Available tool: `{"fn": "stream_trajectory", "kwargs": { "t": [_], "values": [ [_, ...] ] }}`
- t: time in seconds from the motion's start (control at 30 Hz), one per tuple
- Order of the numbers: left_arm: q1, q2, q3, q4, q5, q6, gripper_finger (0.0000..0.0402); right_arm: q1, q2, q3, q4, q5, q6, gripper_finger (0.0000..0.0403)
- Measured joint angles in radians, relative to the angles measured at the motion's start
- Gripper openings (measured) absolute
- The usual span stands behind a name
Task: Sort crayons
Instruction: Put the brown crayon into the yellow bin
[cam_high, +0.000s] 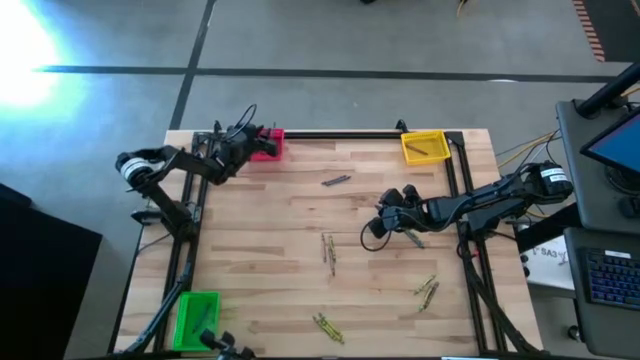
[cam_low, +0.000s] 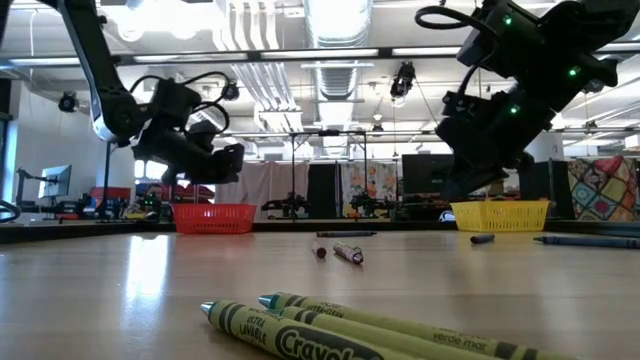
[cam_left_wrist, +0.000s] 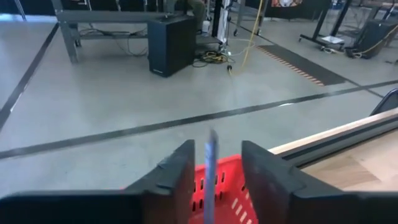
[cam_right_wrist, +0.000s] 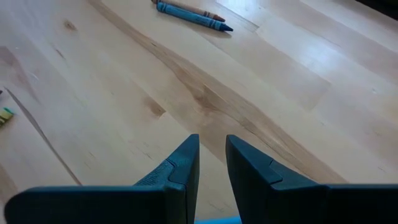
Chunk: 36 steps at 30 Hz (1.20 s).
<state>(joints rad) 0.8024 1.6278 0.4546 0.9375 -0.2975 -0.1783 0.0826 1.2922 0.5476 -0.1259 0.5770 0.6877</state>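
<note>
Blue crayon (cam_left_wrist: 209, 163): dropping between left hand's (cam_left_wrist: 214, 180) parted fingers, over red bin (cam_left_wrist: 221, 196).
Right hand (cam_right_wrist: 212, 163): hovering narrow, gripping something blue, above tabletop (cam_right_wrist: 261, 93).
Bins: three.

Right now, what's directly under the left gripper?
The red bin sits under the left gripper. A blue crayon stands between its opened fingers, above the bin. The bin's floor and contents are hidden by the fingers.

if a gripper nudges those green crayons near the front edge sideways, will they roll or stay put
The green crayons look round and smooth, so a sideways nudge would probably roll them across the flat wooden table. Lying pressed together, they may roll as a group at first. Their paper wrappers could add slight grip. They look stiff and light.
</note>
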Motion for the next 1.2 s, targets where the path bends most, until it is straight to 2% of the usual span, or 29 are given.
{"fn": "stream_trajectory", "kwargs": {
  "t": [0.1,0.17,0.33,0.47,0.6,0.8,0.97,1.1,1.2],
  "values": [
    [0.000,-0.024,-0.025,0.016,-0.002,-0.018,0.0148,0.000,0.000,0.000,0.005,0.000,0.007,0.0073],
    [-0.003,-0.049,-0.060,0.082,0.001,-0.015,0.0160,-0.001,0.000,0.000,0.005,0.000,0.008,0.0073],
    [-0.004,-0.121,-0.208,0.269,0.061,-0.032,0.0168,-0.021,0.000,0.000,0.005,0.003,-0.029,0.0073],
    [-0.037,-0.146,-0.322,0.431,0.185,-0.051,0.0168,-0.053,0.000,0.000,0.010,0.023,-0.154,0.0073],
    [-0.129,-0.159,-0.379,0.477,0.245,-0.040,0.0168,-0.105,0.000,0.000,0.099,0.019,-0.313,0.0073],
    [-0.323,-0.159,-0.397,0.477,0.262,-0.026,0.0168,-0.269,0.023,0.072,0.164,-0.228,-0.413,0.0073],
    [-0.446,-0.157,-0.397,0.482,0.258,-0.034,0.0166,-0.365,0.147,0.212,0.130,-0.348,-0.564,0.0083],
    [-0.494,-0.157,-0.396,0.479,0.205,-0.026,0.0161,-0.378,0.301,0.328,0.111,-0.342,-0.735,0.0114],
    [-0.496,-0.156,-0.398,0.474,0.173,-0.021,0.0157,-0.387,0.416,0.431,0.053,-0.342,-0.764,0.0140]
  ]
}}
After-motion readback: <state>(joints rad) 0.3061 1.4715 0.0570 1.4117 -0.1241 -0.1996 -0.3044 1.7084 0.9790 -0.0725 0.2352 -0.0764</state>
